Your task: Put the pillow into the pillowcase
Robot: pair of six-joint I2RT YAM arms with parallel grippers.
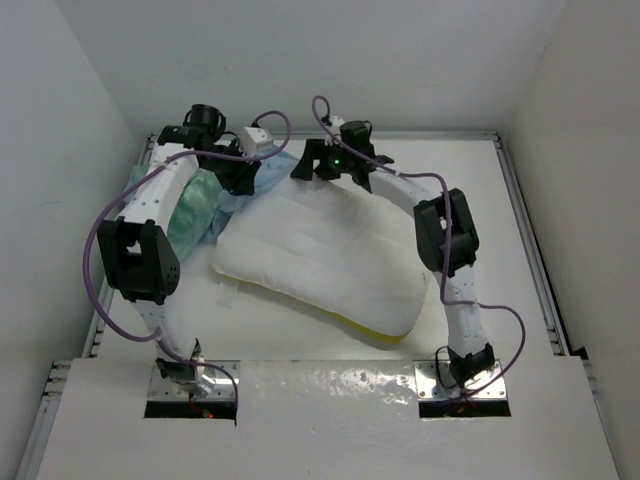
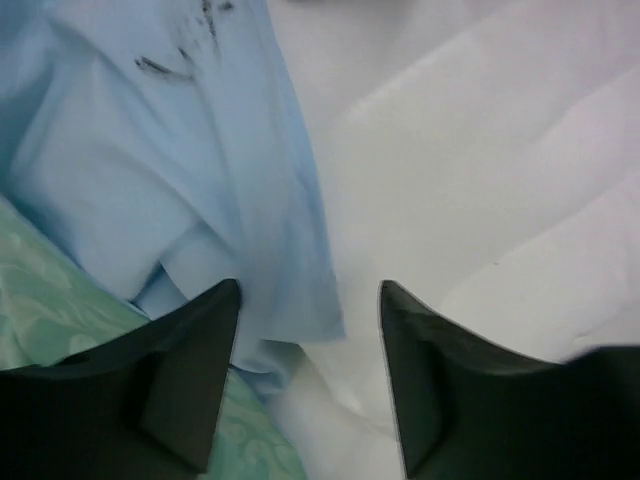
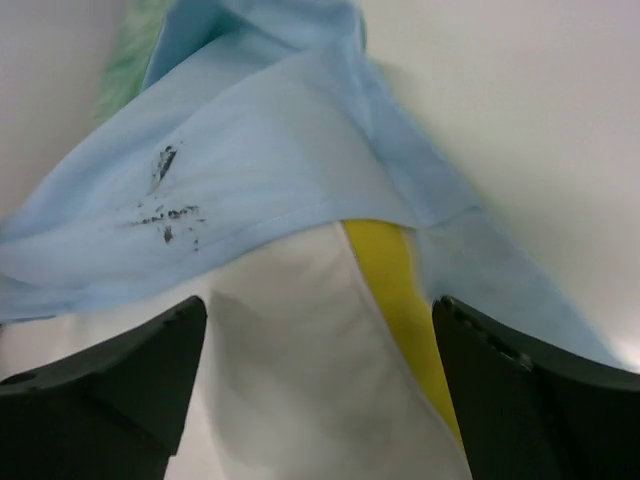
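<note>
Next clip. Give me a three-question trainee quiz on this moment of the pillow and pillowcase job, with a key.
1. True or false: the pillow lies fully inside the pillowcase.
2. In the right wrist view, what colour is the pillow's edge strip showing just below the pillowcase? A red, B yellow, C black.
3. Fill in: the left gripper and the right gripper both have their jaws ____.
Key: 1 false; only a far corner is under the fabric, and most of the pillow lies uncovered. 2 B. 3 open; nothing is clamped.
</note>
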